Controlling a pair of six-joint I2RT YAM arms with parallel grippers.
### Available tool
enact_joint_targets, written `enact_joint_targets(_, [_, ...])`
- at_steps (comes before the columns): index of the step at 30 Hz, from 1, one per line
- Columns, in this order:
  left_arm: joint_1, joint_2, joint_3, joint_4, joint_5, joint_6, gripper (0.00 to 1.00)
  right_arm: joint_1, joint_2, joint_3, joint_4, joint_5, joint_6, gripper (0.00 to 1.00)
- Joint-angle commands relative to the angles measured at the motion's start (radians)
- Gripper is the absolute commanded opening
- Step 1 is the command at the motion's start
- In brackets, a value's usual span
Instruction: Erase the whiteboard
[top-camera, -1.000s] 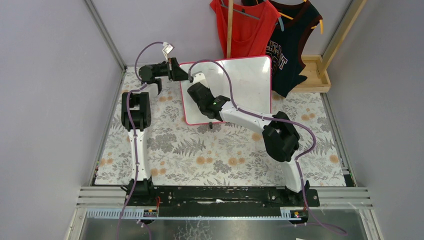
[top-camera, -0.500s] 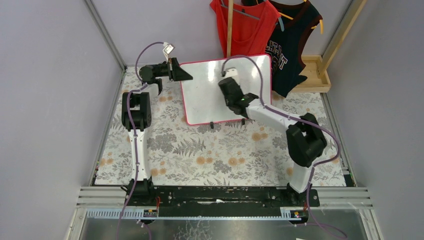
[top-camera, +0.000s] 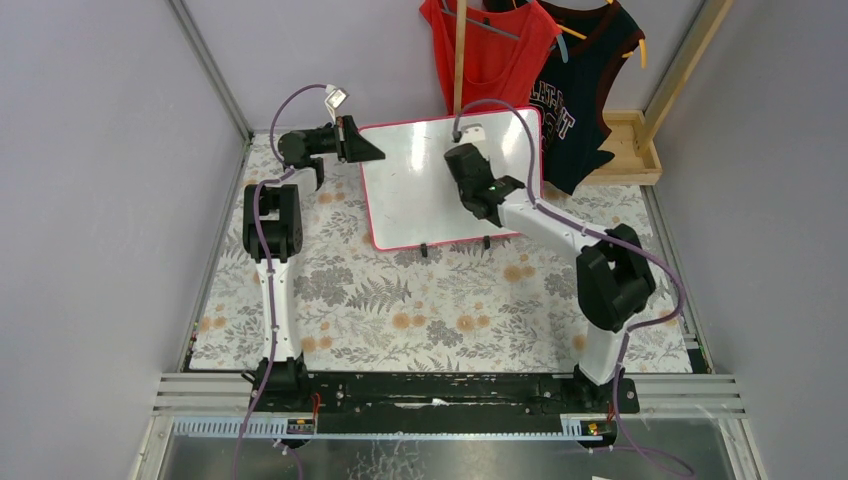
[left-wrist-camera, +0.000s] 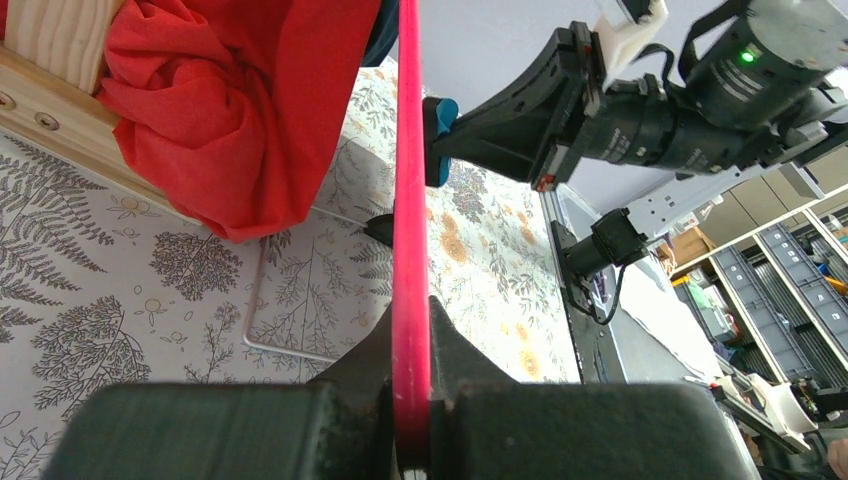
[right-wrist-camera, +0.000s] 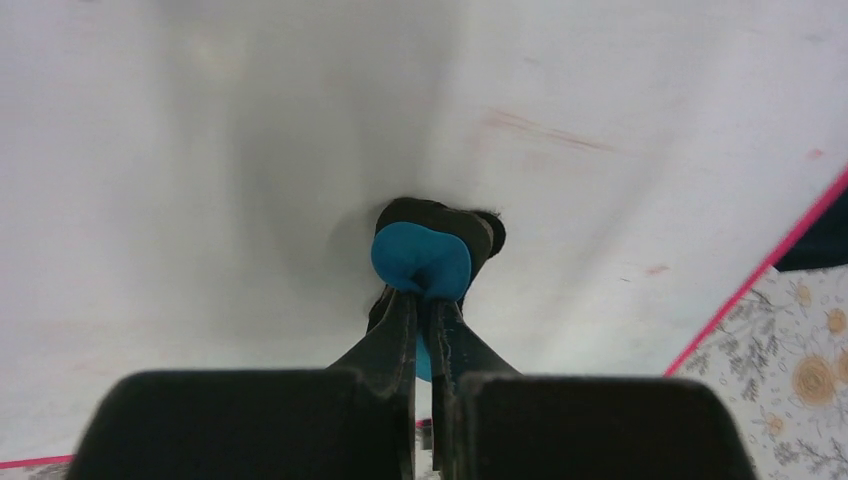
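The whiteboard (top-camera: 420, 185) is white with a red-pink frame and stands tilted at the back of the table on two black clip feet. My left gripper (top-camera: 365, 150) is shut on its upper left frame edge (left-wrist-camera: 410, 240), seen edge-on in the left wrist view. My right gripper (top-camera: 462, 165) is shut on the blue-and-black eraser (right-wrist-camera: 422, 260) and presses it against the board's lower right area. Faint red smears (right-wrist-camera: 540, 130) show on the board face (right-wrist-camera: 250, 120) near the eraser. The eraser's blue tip (left-wrist-camera: 438, 140) also shows in the left wrist view.
A red shirt (top-camera: 490, 55) and a dark jersey (top-camera: 580, 90) hang behind the board. A wooden frame (top-camera: 630, 150) stands at the back right. The table has a floral cloth (top-camera: 440, 300). Grey walls close in the left and right sides.
My right gripper with the eraser swept from the board's left side to its lower right, then edged a little further up. The left gripper and board stayed still.
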Motion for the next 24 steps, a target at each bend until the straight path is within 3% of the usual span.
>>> enact_joint_targets(1, [-0.020,-0.042,-0.018,0.068,0.057,-0.072,0.00,0.102,0.117,0.166,0.015,-0.042,0.019,0.00])
enact_joint_targets(13, [-0.025,-0.051,-0.033,0.068,0.053,-0.070,0.00,0.302,0.463,0.667,-0.133,-0.084,-0.037,0.00])
enact_joint_targets(24, [-0.026,-0.057,-0.042,0.068,0.052,-0.064,0.00,0.255,0.435,0.635,-0.135,0.010,-0.071,0.00])
